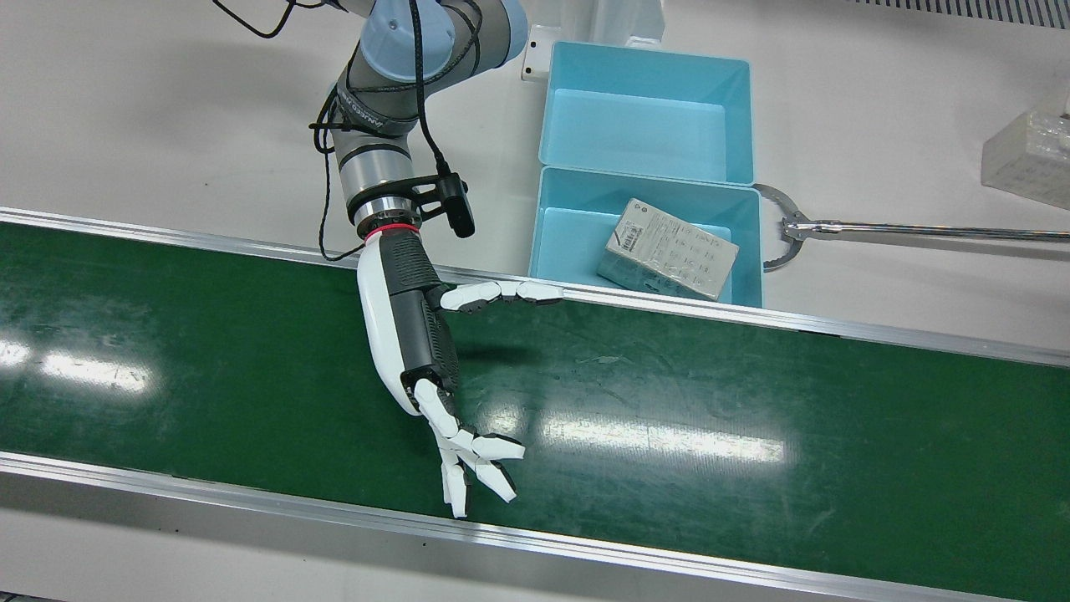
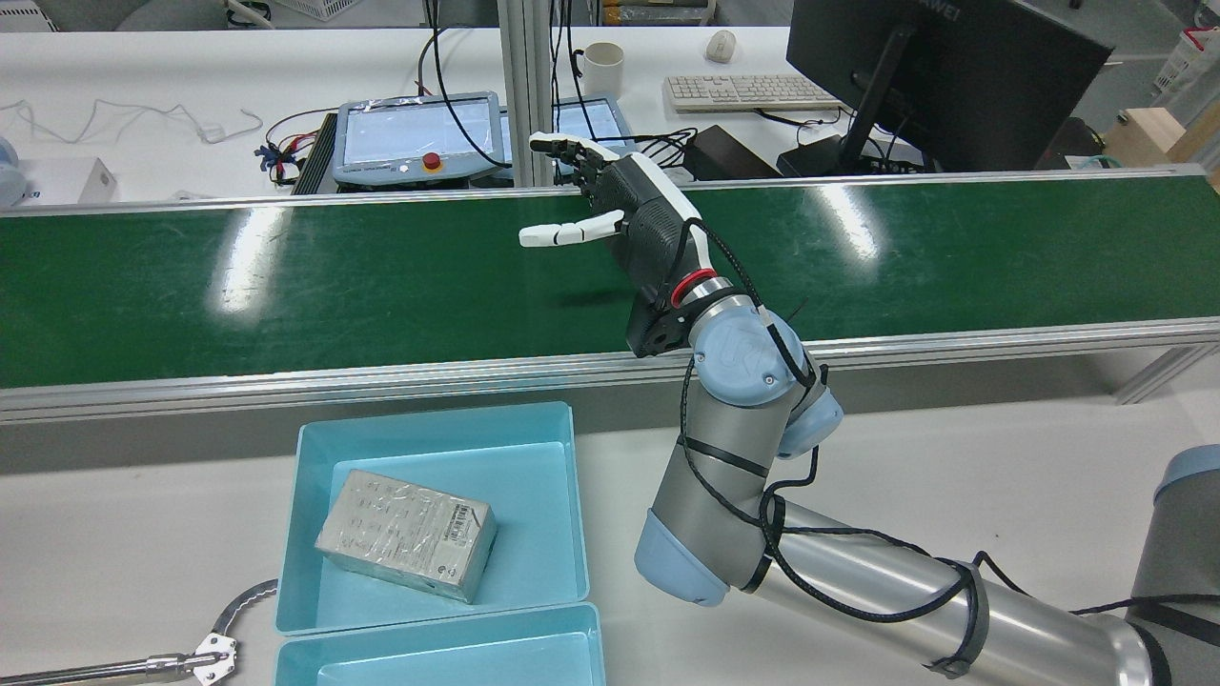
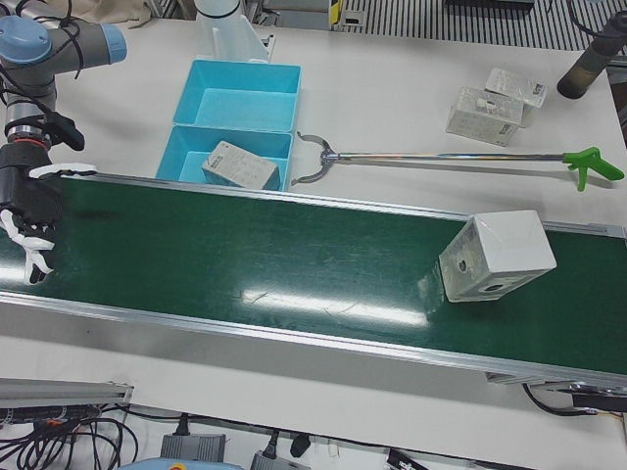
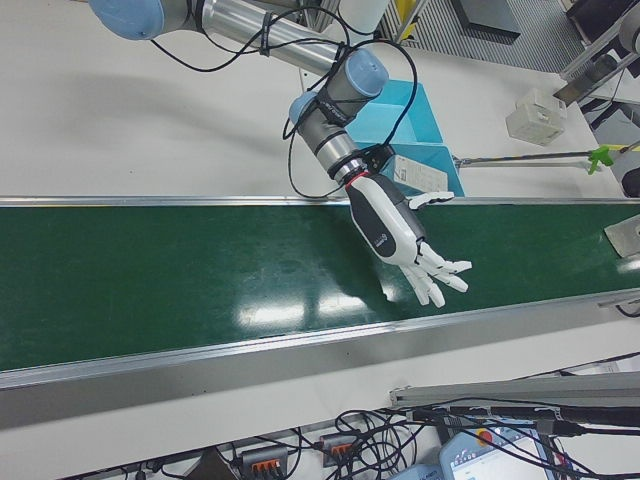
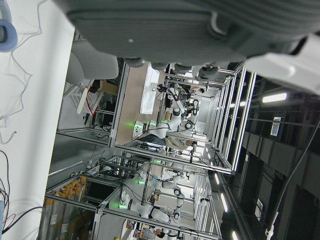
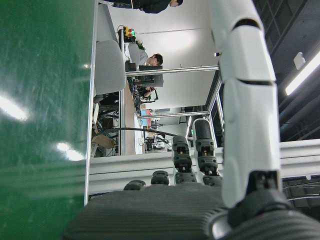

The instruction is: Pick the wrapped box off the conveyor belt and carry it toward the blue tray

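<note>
A white wrapped box [image 3: 495,257] stands tilted on the green conveyor belt [image 3: 294,255], far toward the right in the left-front view. Its corner shows at the edge of the right-front view [image 4: 625,238]. It does not show in the front or rear views. My right hand [image 1: 418,334] hovers open and empty over the belt, fingers spread, far from that box; it also shows in the rear view [image 2: 639,224]. The near blue tray [image 1: 542,242] holds another wrapped box [image 1: 669,249]. My left hand [image 5: 200,25] shows only as a dark palm in its own view.
A second blue tray [image 1: 556,100] stands behind the first. A long reacher tool [image 1: 919,227] lies on the white table beside the trays. Two more wrapped boxes [image 3: 485,113] sit on the table beyond it. Aluminium rails [image 1: 669,301] edge the belt.
</note>
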